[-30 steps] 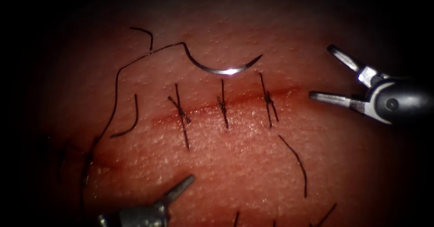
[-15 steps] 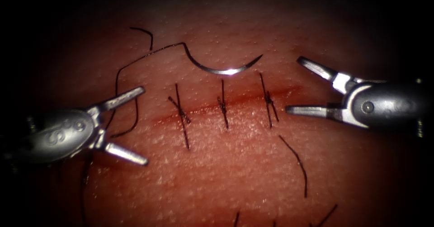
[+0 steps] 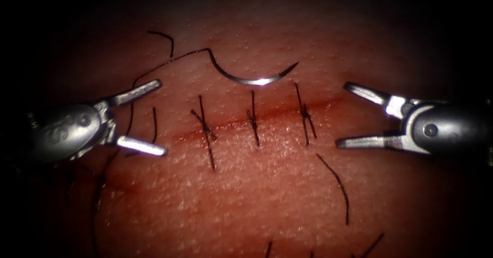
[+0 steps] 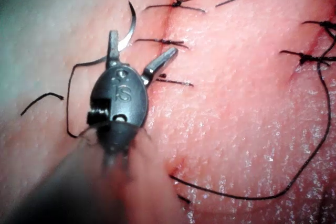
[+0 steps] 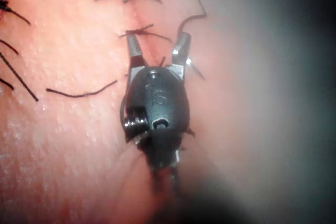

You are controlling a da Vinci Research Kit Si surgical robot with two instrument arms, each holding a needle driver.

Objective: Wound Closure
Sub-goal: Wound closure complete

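**Both tools open, needle free on the tissue**

The pink, glistening pork-belly tissue (image 3: 267,186) lay under a bright centre that faded to dark at its edges. Its horizontal red cut (image 3: 267,116) carried three black knotted stitches (image 3: 252,119). The curved steel needle (image 3: 254,77) rested on the surface above the cut, outside the tissue, its black thread (image 3: 132,91) trailing toward the left edge. The left metal tool (image 3: 149,116) and the right metal tool (image 3: 354,115) each stood with jaws spread, holding nothing, at opposite ends of the cut.

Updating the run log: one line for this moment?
left tool: open, empty | right tool: open, empty | curved steel needle: free, lying on tissue above cut | black thread: trailing left
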